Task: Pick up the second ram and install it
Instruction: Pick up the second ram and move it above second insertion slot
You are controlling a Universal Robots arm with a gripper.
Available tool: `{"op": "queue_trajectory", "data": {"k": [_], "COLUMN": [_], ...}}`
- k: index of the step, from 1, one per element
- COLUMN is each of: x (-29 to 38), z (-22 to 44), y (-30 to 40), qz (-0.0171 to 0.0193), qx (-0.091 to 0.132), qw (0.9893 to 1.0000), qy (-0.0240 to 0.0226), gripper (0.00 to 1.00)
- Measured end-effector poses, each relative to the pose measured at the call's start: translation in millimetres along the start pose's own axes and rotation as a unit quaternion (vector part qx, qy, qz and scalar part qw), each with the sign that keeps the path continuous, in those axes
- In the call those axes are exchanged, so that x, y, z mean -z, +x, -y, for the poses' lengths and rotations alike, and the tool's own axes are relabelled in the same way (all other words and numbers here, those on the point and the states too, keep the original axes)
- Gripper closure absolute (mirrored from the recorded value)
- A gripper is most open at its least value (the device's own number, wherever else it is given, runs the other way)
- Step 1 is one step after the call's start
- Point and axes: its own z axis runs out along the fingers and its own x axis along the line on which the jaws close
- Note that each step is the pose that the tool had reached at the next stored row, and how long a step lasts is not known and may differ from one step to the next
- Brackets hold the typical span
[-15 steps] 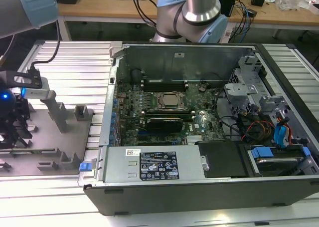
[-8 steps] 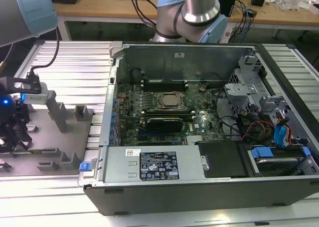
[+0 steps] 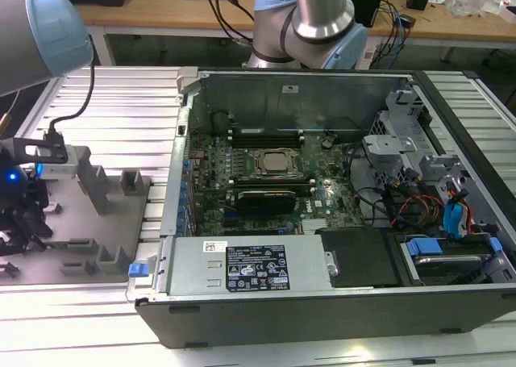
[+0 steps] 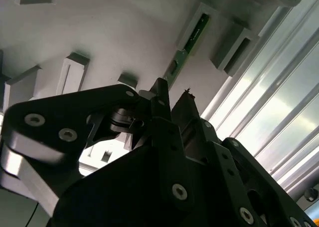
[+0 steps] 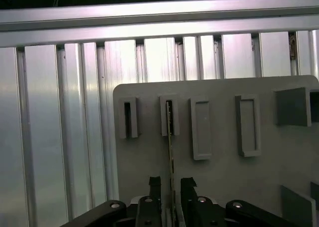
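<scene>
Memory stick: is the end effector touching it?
Apart. In the first wrist view the memory stick stands between the fingertips of the open end effector, with a gap on each side.

Exterior view looks down on the computer case; both wrist views, behind the gripper, closely face the grey plate beside it.

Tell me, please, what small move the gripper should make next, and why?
Probably close the gripper: in the first wrist view it is open and straddles the second ram, which stands on edge in a slot of the grey fixture, so it looks lined up for a grasp.
</scene>
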Motion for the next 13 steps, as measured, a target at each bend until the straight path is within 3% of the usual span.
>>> {"op": "queue_trajectory", "data": {"k": [5,7,13], "x": [-11.8,-15.3,-16.1], "z": [-1.2,1.7,2.7], "y": [0.2,-0.3,-0.5], "qz": [0.0,0.0,0.0001], "qx": [0.003,0.003,0.003], "qw": [1.0,1.0,1.0], "qy": [0.0,0.0001,0.0], "gripper": [0.7,0.7,0.71]}}
